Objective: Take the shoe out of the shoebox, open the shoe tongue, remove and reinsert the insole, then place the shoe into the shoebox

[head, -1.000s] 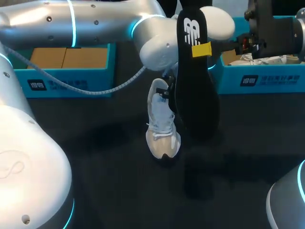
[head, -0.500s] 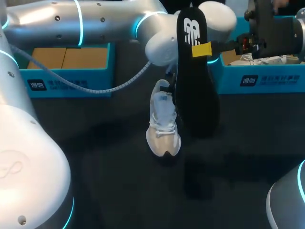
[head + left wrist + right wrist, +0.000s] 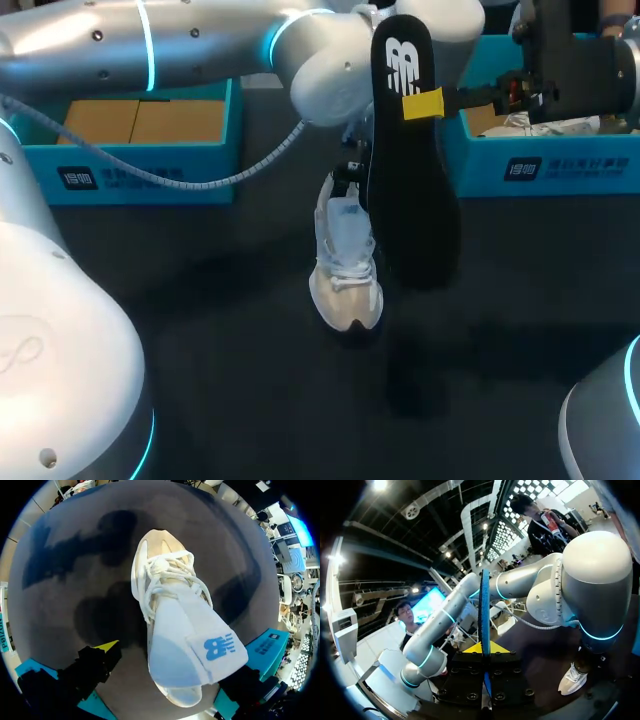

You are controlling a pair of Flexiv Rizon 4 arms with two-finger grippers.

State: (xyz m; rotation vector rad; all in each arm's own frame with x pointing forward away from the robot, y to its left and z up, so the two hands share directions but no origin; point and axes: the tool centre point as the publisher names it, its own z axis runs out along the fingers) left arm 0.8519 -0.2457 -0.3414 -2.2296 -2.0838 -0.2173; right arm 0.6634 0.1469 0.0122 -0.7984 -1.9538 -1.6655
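A white and beige shoe (image 3: pixel 346 268) lies on the dark table, toe toward me, its tongue (image 3: pixel 212 642) folded up and back. My left gripper (image 3: pixel 347 176) hovers just above the heel; in the left wrist view the gripper (image 3: pixel 172 669) stands open, one yellow-tipped finger (image 3: pixel 106 648) on each side of the shoe (image 3: pixel 170 605) without touching it. My right gripper (image 3: pixel 424 104) is shut on the black insole (image 3: pixel 410 190), which hangs upright beside the shoe. The right wrist view shows the insole (image 3: pixel 484 611) edge-on between that gripper's (image 3: pixel 484 649) yellow tips, with the shoe (image 3: pixel 573 678) below.
An open blue shoebox (image 3: pixel 150 178) with a cardboard floor stands at the back left. A second blue box (image 3: pixel 560 165) holding white paper stands at the back right, behind my right gripper. My left arm (image 3: pixel 200 40) spans the back of the table.
My left gripper has opened and let go of the shoe's tongue, lifting slightly. The shoe has settled a little toward me. The right gripper and insole have kept still.
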